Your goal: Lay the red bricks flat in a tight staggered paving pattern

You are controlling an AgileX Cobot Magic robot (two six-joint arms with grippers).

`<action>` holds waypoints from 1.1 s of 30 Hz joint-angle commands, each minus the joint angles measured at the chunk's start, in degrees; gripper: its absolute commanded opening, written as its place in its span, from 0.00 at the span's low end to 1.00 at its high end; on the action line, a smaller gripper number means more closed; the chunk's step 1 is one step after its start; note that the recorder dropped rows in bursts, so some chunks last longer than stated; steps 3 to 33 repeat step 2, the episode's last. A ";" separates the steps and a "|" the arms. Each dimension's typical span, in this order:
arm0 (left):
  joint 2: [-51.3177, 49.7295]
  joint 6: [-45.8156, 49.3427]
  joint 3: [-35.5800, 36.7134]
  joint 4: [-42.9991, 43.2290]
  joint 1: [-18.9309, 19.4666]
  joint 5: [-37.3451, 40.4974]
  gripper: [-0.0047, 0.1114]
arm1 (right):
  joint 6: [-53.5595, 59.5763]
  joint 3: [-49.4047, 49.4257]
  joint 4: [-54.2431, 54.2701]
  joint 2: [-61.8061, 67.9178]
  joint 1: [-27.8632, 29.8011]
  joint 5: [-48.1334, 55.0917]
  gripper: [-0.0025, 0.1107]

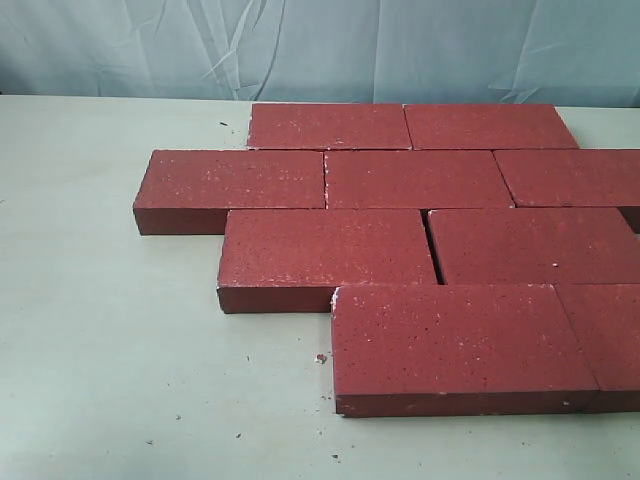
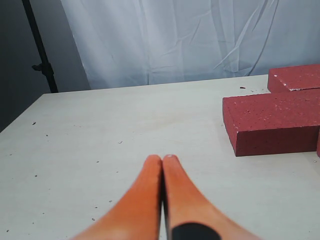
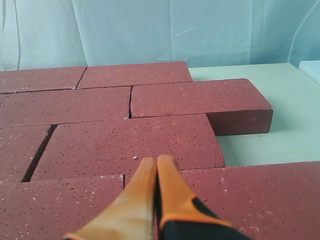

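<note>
We see nine red bricks [image 1: 415, 180] lying flat on their broad faces on a pale worktop [image 1: 110, 350], with a wrinkled cloth backdrop [image 1: 300, 50] behind. They form four rows: two at the back, then three, then two, then two nearest the camera. The last brick in the front row is cut off at the picture's edge. Each row is shifted sideways from the one behind it, so the end joints do not line up, which gives the staggered paving look. Most joints are closed. A narrow dark slit shows between the two bricks of the third row, so we judge the pattern is not yet fully tight.

Neither arm appears in the exterior view. In the left wrist view, the left gripper [image 2: 162, 159] has its orange jaws pressed together with nothing between them. They are over bare worktop, and the nearest brick end [image 2: 275, 122] is off to one side, well apart from the tips.

In the right wrist view, the right gripper [image 3: 156, 160] also has its jaws pressed together and empty. They are directly above the paved bricks, with the tips over a brick's top face [image 3: 135, 142]. They do not touch it. Closed tips suit nudging a wide brick rather than pinching it, we judge.
</note>
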State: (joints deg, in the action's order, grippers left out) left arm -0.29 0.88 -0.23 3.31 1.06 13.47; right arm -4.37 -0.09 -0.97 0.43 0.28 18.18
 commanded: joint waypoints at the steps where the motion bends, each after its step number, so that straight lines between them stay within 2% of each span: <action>1: 0.29 -0.37 0.23 0.40 0.03 -0.16 0.04 | 0.28 0.09 0.08 -0.43 0.30 -0.37 0.02; 33: 0.29 -0.37 0.23 0.40 0.03 -0.16 0.04 | 0.28 0.09 0.08 -0.43 0.30 -0.37 0.02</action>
